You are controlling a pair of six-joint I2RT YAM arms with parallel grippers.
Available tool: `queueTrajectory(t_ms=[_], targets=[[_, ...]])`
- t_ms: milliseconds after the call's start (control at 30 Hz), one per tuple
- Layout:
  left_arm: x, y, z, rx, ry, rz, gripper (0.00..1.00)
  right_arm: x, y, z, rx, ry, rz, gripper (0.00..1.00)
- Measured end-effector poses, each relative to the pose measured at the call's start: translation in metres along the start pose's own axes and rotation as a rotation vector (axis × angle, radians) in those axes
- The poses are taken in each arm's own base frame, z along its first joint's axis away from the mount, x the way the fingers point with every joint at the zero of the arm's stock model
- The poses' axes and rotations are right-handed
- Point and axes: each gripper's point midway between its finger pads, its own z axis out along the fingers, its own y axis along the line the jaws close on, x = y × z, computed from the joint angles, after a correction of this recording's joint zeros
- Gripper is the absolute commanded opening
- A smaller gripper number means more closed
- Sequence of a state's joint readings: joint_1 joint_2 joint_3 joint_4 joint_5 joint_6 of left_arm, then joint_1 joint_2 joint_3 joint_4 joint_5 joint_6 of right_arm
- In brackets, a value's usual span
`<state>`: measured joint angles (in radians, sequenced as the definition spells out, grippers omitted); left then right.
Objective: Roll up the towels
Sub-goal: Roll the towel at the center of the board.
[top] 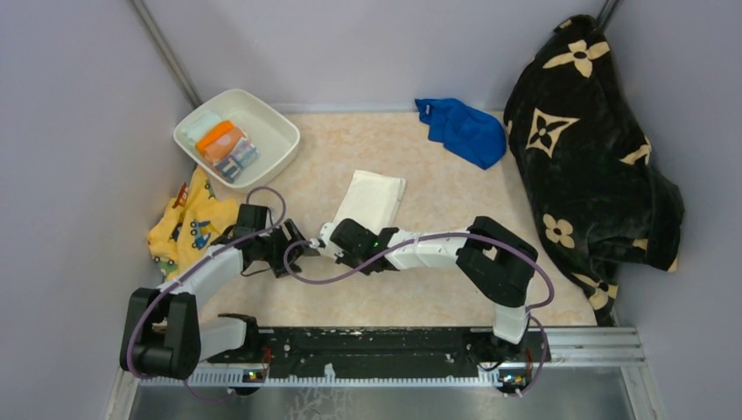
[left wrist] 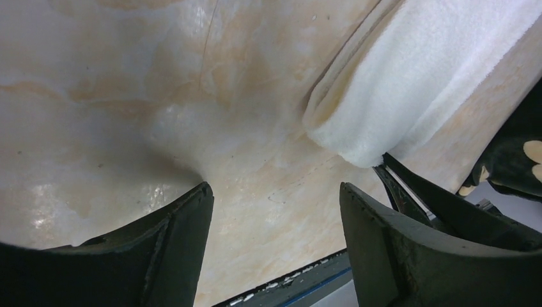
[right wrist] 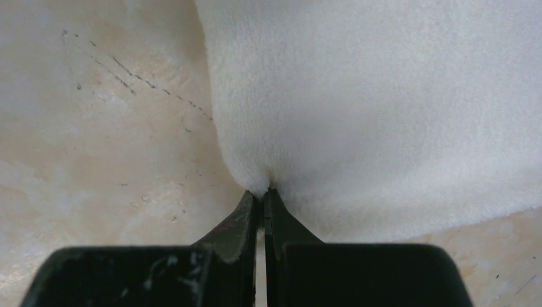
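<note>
Cream towel lies mid table, long axis near-left to far-right. Right pincer clamped on its near corner; left pincer apart, empty, just left of that corner.

- Near half of table, ahead of arm bases: bare, open for either arm.
- cream-white towel lies at ctr; bare strip all round, widest on its R side toward blue towel.
- black blanket heaped high along R edge, blocks that side up to the wall.
- white bin in far-L corner, yellow cloth just in front: L edge crowded.
- L gripper & R gripper v. close at the towel's near-L corner, little room btwn them.
- L jaws apart over bare table; R pinches the towel corner.
</note>
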<state>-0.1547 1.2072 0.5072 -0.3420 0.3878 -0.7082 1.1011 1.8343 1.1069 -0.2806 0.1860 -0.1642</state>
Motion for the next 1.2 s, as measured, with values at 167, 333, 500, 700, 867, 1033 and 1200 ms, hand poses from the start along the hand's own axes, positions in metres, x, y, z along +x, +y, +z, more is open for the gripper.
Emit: queueTrajectory(t_ms=[167, 333, 500, 700, 867, 1033, 1200], targets=[[0.007, -0.003, -0.004, 0.032, 0.003, -0.050, 0.79, -0.005, 0.008, -0.001, -0.093, -0.006, 0.050, 0.00], [0.002, -0.018, -0.011, 0.092, -0.032, -0.093, 0.78, -0.014, 0.019, -0.002, -0.276, -0.046, 0.224, 0.00], [0.001, -0.028, -0.012, 0.127, -0.045, -0.135, 0.75, -0.020, 0.018, -0.005, -0.393, -0.086, 0.395, 0.00], [0.011, -0.036, -0.002, 0.138, -0.011, -0.156, 0.70, -0.024, 0.023, -0.011, -0.494, -0.138, 0.535, 0.00], [0.017, -0.037, 0.015, 0.113, 0.019, -0.165, 0.57, -0.027, 0.026, -0.015, -0.543, -0.169, 0.597, 0.00], [0.017, -0.038, 0.028, 0.081, 0.016, -0.155, 0.37, -0.029, 0.027, -0.015, -0.557, -0.182, 0.620, 0.00], [0.009, -0.038, 0.035, 0.064, -0.011, -0.149, 0.18, -0.030, 0.021, -0.020, -0.519, -0.209, 0.607, 0.13]])
